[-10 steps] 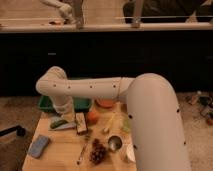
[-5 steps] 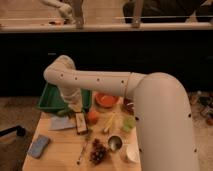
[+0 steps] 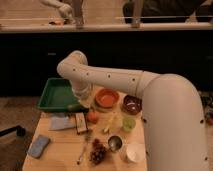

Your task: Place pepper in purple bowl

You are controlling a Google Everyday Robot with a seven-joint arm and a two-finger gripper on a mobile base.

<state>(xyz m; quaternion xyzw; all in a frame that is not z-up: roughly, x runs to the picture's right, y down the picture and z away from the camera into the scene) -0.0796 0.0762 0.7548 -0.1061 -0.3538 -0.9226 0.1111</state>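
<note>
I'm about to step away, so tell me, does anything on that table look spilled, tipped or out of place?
Nothing stands out. The orange bowl, purple bowl and light green cup sit upright on the table, with nothing spilled. The gripper hangs at the green tray's front edge, shut on the pepper.

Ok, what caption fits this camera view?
End effector shut on the pepper beside the green tray, purple bowl waiting past the orange bowl.

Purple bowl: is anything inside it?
The purple bowl shows only its paler inside; its near inner wall is hidden by the rim. The claw, shut on the pepper, is over by the green tray.
</note>
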